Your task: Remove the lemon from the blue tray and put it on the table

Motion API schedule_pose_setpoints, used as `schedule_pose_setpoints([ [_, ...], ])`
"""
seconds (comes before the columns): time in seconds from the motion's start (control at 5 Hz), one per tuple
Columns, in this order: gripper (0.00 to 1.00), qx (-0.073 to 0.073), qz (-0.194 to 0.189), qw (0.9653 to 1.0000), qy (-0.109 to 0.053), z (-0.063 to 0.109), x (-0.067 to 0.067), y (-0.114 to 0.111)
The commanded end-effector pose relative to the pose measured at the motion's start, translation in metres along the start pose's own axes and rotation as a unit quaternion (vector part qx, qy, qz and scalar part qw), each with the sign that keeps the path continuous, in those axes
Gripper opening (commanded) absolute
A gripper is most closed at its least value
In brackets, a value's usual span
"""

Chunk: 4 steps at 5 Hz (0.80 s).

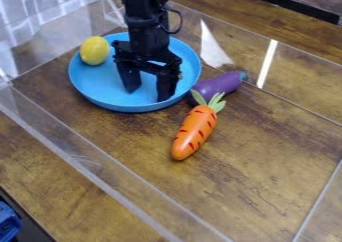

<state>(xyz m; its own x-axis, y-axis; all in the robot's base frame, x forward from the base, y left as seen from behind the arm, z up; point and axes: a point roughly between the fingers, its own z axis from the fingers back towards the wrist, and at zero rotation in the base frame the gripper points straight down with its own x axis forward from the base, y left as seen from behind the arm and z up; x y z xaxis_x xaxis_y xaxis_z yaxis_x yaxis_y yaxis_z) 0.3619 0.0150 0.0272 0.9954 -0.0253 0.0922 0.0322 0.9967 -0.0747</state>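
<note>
The lemon, small and bright yellow, rests on the far left rim area of the round blue tray. My black gripper points straight down over the tray's middle-right, its two fingers spread wide and low near the tray floor. Nothing sits between the fingers. The lemon lies to the left of and behind the gripper, apart from it. The wood-plank table stretches out in front and to the right.
An orange carrot with a green top lies on the table just right of the tray. A purple eggplant lies behind it, near the tray's right rim. Clear acrylic walls border the table.
</note>
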Motion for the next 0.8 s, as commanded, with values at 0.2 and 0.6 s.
schedule_pose_setpoints([
  [0.2,1.0,-0.003,-0.003,0.9995,-0.032,0.011,0.015,-0.022],
  [0.6,1.0,-0.004,0.018,0.9991,-0.038,-0.003,0.017,-0.041],
])
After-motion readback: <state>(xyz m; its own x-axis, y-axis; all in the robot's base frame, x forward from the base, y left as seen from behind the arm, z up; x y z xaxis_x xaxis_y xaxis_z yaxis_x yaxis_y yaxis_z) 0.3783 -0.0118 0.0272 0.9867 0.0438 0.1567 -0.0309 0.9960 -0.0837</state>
